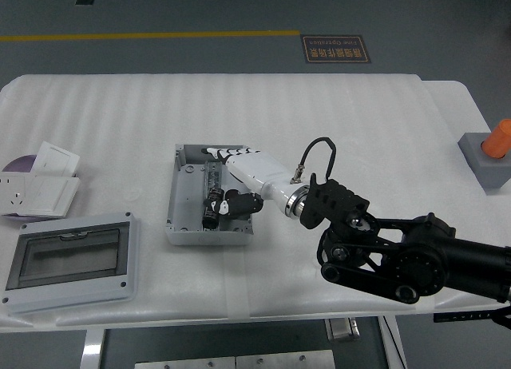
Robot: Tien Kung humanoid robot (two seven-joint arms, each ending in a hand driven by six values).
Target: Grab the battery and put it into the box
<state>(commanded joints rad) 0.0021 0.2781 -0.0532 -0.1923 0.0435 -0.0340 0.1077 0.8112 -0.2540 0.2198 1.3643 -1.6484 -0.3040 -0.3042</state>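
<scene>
The open grey box point(180, 219) lies at the middle of the table with a metal rail along its floor. My right hand point(227, 206), white-backed on a black arm, reaches from the right down into the box. The black cylinder it brought, seemingly the battery point(231, 198), sits on the metal rail right at the hand and is partly hidden by it. The hand is open and no longer grips it. The left arm is out of view.
The box's grey lid with a clear window point(69, 260) lies at the front left. A white socket plate point(33, 195), a white card and a purple disc point(16, 164) lie at the left edge. A grey block with an orange piece point(489, 156) stands at the far right.
</scene>
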